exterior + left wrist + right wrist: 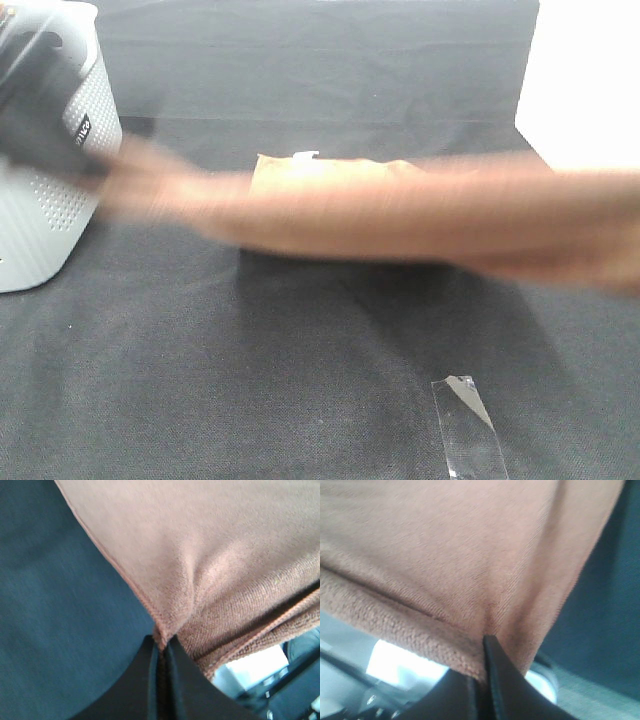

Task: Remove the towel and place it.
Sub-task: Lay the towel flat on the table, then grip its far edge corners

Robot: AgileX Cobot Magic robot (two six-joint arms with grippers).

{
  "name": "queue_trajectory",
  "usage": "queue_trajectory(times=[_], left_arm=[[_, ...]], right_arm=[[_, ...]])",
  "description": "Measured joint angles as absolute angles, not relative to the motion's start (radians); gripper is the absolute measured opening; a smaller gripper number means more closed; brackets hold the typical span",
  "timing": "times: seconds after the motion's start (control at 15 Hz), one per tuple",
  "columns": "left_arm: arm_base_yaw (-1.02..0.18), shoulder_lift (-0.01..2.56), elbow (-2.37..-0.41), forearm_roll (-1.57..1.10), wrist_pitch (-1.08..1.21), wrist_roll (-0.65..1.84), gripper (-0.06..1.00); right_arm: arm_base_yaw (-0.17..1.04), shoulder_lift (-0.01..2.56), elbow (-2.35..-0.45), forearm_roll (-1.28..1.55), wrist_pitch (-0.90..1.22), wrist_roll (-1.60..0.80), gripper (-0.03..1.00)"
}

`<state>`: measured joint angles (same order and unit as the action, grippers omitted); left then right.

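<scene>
L claw (161,645): you've got it clenched on towel (215,555) edge.
R claw (485,647): clenched on towel too.
Towel: blurred, stretched above table (300,400).

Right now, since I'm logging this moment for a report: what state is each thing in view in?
towel: held up, stretched between both end effectors, motion-blurred.
left end effector: shut on a towel edge.
right end effector: shut on the towel.
basket: upright, inside not visible.
tape strip: lying on the black cloth.
</scene>
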<state>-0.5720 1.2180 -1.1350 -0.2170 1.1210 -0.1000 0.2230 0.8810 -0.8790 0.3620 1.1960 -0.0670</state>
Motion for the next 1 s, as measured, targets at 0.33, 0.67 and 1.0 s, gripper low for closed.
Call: queue_trajectory(times=[0.33,0.67,1.0], left_arm=[[-0.572,1.189,-0.951,-0.331,1.121,-0.037,0.01],[-0.591,1.188,-0.845,-0.419,1.118,-0.023,0.01],[-0.774,1.275,-0.822,-0.391,1.117,-0.024,0.01]], right_arm=[[0.223,0.792,-0.695,0.417,1.197,-0.093,0.01],[0.223,0.697,-0.531,0.428,1.195,-0.110,0.01],[0.222,0.690,-0.513,0.399,1.211,-0.110,0.01]])
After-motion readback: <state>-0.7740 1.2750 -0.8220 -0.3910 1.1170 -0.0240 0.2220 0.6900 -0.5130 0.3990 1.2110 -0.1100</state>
